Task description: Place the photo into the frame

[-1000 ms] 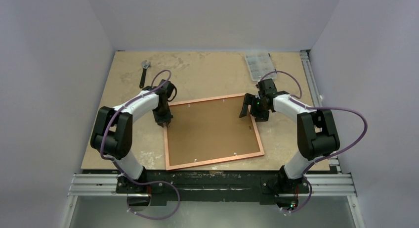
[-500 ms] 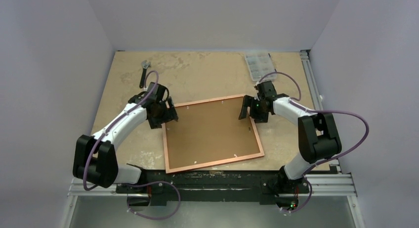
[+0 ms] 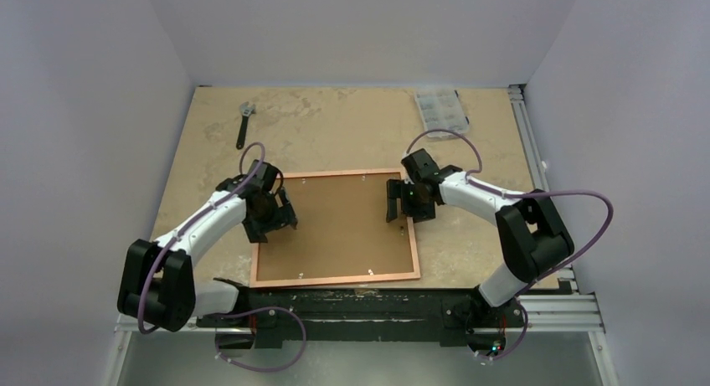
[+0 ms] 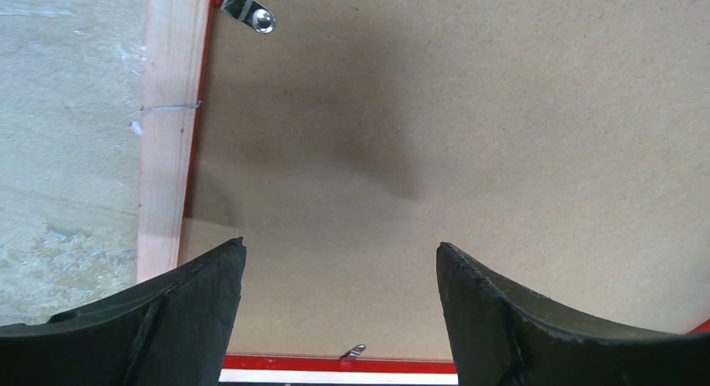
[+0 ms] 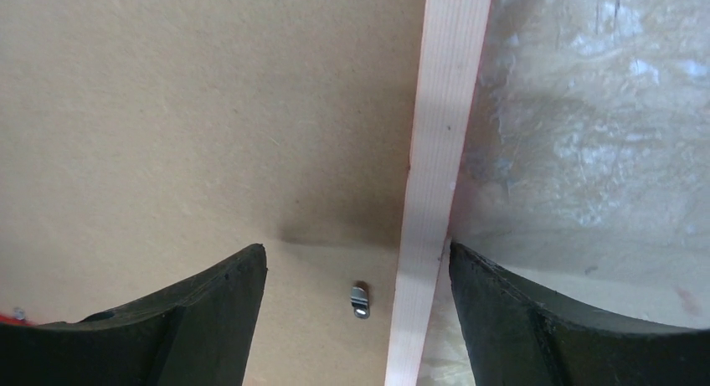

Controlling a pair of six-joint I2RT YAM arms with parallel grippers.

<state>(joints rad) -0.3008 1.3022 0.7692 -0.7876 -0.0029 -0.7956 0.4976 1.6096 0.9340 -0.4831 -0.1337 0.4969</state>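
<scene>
1. Since a second ago, the frame (image 3: pixel 335 280) has slid toward 7 o'clock and swung square to the near edge of the table (image 3: pixel 352 126). The left claw (image 4: pixel 339 248), pinched together then, now stands apart.
2. That left claw holds nothing. It is poised over the brown backing board (image 4: pixel 469 135), just inside the frame's 9 o'clock rail, with a metal tab (image 4: pixel 261 18) ahead of it.
3. The right claw (image 5: pixel 358 246) is likewise apart and empty. It straddles the 3 o'clock rail, one finger over the board and the other over bare table, with a small tab (image 5: pixel 359 301) between them.
4. The frame lies face down, pale back up, with the board seated inside it and its 6 o'clock rail close to the table's near edge.
5. The photo shows in no view. If it is already in, the board hides it; I cannot tell.
6. A wrench (image 3: pixel 244 122) at 11 o'clock and a clear parts box (image 3: pixel 439 110) at 1 o'clock lie well apart from the frame.
7. Risks, as I judge them:
   - A push on a tab could skate the loose frame off the near edge.
   - A finger could snag a rail and tilt the frame.
   - Unturned tabs could let the board drop out when the frame is lifted.
</scene>
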